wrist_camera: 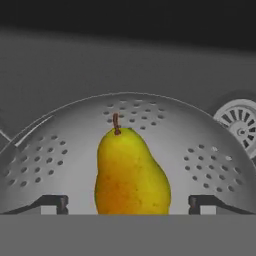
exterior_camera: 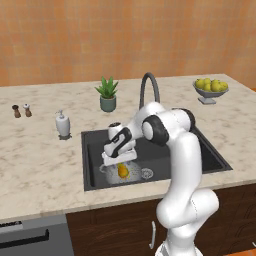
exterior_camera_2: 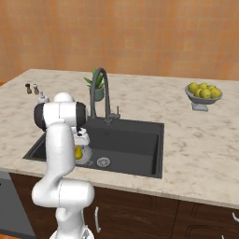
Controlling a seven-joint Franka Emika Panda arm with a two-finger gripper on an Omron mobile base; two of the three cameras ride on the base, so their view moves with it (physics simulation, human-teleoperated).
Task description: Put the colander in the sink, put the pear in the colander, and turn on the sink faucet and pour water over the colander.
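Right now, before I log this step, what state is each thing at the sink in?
colander: in the sink, upright, holding the pear
pear: inside the colander, stem up, between the fingertips, not gripped
gripper: open, low over the colander
sink: no water visible
sink faucet: no stream showing

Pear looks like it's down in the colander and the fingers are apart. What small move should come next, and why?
Probably lift the gripper straight up out of the sink. The pear lies inside the colander, and the fingertips stand well clear on either side, so it appears released. The sink faucet shows no water yet, so the arm must clear first to reach it.
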